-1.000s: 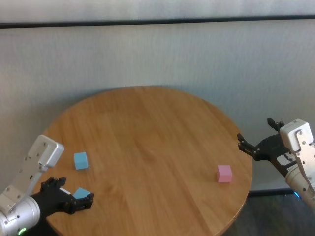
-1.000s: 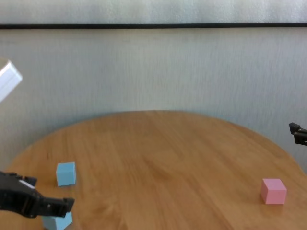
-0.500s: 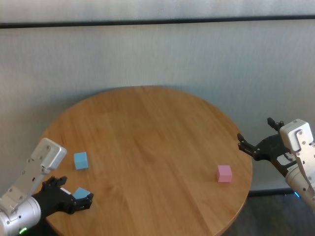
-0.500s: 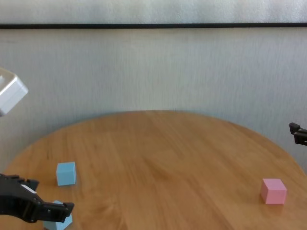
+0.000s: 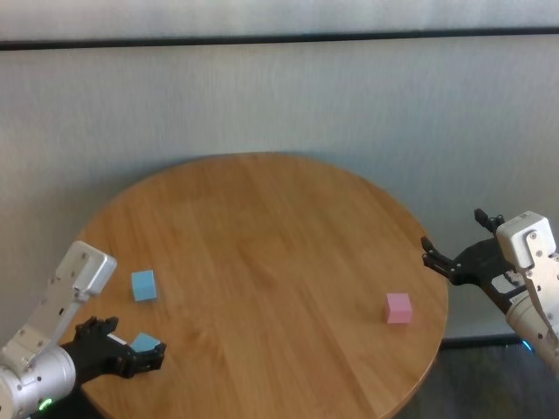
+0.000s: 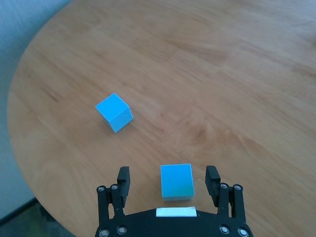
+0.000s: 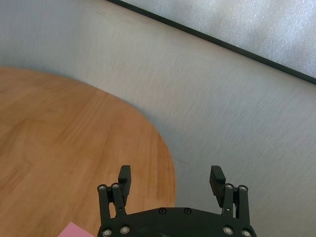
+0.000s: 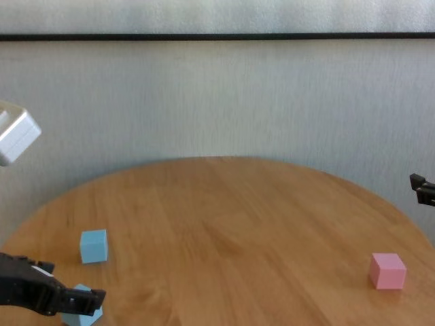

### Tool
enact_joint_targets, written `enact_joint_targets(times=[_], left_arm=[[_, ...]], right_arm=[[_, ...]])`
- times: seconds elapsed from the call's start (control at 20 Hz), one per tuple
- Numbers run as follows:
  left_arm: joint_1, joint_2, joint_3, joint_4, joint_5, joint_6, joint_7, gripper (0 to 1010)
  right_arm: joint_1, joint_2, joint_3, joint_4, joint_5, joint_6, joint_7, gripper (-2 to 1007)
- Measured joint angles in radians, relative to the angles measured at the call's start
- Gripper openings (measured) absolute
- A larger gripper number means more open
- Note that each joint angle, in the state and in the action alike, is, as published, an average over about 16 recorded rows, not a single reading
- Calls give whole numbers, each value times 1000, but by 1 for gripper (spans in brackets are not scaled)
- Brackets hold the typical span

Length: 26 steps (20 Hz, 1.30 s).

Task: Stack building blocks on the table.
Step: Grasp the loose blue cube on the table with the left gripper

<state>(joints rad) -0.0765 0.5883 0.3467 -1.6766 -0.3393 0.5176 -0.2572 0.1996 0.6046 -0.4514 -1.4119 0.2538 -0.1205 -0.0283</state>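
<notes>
Left gripper straddling near blue block at counter left near edge, fingers spread; centring advisable before squeezing.

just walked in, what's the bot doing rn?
Block stacking, nothing stacked yet. The left gripper is open around the near blue cube at the table's left edge, not closed on it. The second blue cube sits just beyond. The pink cube lies alone on the right, with the right gripper open off the table's edge.

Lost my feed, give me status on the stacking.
Left pincer open, straddling near blue cube, no grip yet. Right pincer open, idle off table edge. Nothing stacked, path clear.
</notes>
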Motion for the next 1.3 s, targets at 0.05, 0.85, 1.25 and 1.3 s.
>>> enact_joint_targets(times=[0.05,0.85,1.25,1.3], left_arm=[[-2,-4,-1,3,0,5,0,1002],[-30,-42,-9,48,27,71,-15,1003],[-41,-48,-9,55,50,95,-22,1003],[-42,-48,-9,56,53,97,-22,1003]], right_arm=[[0,0,0,0,0,0,0,1005],[0,0,0,0,0,0,0,1005],[0,0,0,0,0,0,0,1005],[0,0,0,0,0,0,0,1005]])
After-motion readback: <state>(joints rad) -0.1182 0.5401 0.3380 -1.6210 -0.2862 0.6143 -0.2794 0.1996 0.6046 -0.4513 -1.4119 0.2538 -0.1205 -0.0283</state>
